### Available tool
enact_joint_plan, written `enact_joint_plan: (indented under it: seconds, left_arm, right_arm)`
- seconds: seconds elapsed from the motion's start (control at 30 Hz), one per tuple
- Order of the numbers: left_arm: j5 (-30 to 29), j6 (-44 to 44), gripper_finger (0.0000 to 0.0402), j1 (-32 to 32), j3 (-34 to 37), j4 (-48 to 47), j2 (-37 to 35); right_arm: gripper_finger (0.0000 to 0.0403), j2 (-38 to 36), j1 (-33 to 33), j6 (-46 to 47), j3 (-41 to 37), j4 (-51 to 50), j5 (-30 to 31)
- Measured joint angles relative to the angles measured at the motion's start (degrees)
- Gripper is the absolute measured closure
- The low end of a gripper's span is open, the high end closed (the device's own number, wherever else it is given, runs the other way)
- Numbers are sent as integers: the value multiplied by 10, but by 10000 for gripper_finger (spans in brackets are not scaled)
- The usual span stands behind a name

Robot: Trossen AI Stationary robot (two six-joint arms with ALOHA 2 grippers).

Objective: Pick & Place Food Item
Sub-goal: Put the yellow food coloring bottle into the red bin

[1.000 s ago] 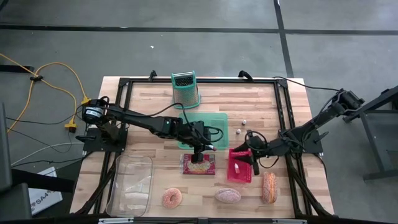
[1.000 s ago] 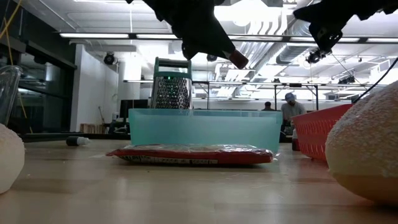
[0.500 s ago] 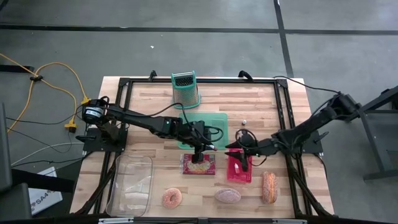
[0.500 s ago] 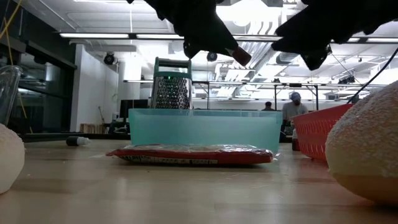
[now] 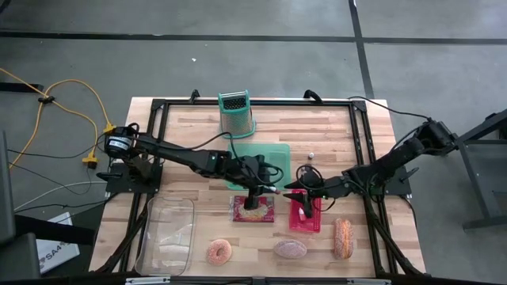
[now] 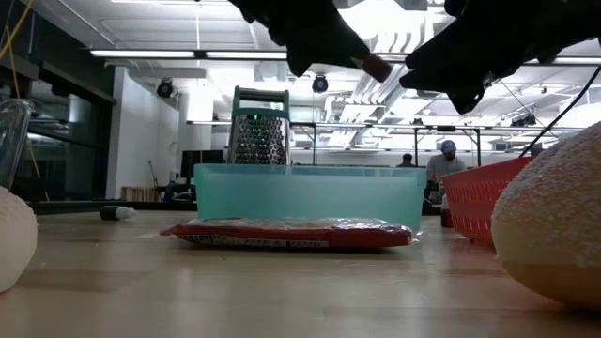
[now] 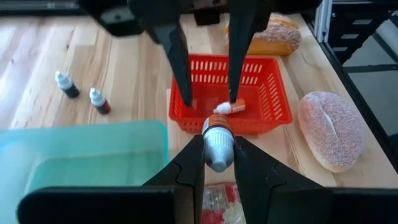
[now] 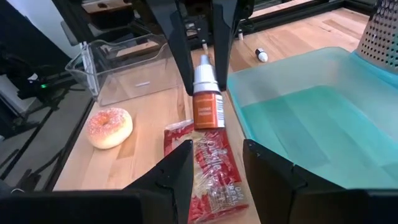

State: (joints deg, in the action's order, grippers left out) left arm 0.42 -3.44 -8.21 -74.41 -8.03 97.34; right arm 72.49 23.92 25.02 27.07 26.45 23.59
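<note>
My left gripper (image 7: 217, 144) reaches in from the table's left and is shut on a small dropper bottle (image 8: 204, 107) with a white cap and an orange label. It holds the bottle in the air over the gap between the red snack packet (image 5: 252, 208) and the red basket (image 5: 306, 215). My right gripper (image 8: 214, 155) faces it from the table's right. It is open, with its fingers (image 7: 179, 59) just short of the bottle's orange end. Another small bottle (image 7: 227, 107) lies inside the basket. My left gripper pinches the bottle's white cap end (image 8: 202, 70) between its two fingers. They slant down from the table's left and lie along the bottle. The orange body (image 7: 217, 129) sticks out past the fingertips toward the right gripper. The bottle is lifted clear of the table.
A teal tray (image 5: 257, 162) sits behind the packet, with a metal grater (image 5: 236, 115) beyond it. Along the near edge are a clear bin (image 5: 168, 233), a donut (image 5: 219, 252), a round roll (image 5: 290, 248) and a long loaf (image 5: 342, 237). Two more small bottles (image 7: 65, 84) stand on the wood.
My right gripper has shifted a little toward the table's left and come down slightly. Its open fingers now face the bottle. My left gripper has raised the bottle slightly.
</note>
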Motion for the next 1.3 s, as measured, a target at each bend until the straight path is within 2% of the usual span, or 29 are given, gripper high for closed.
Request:
enact_joint_plan:
  seconds: [0.77,1.3]
  left_arm:
    - [-37,24,340,3,0,29,-1]
    - [-39,26,340,3,0,44,-1]
  right_arm:
    - [275,0,0,-86,-1,34,3]
    - [275,0,-1,-88,-1,40,37]
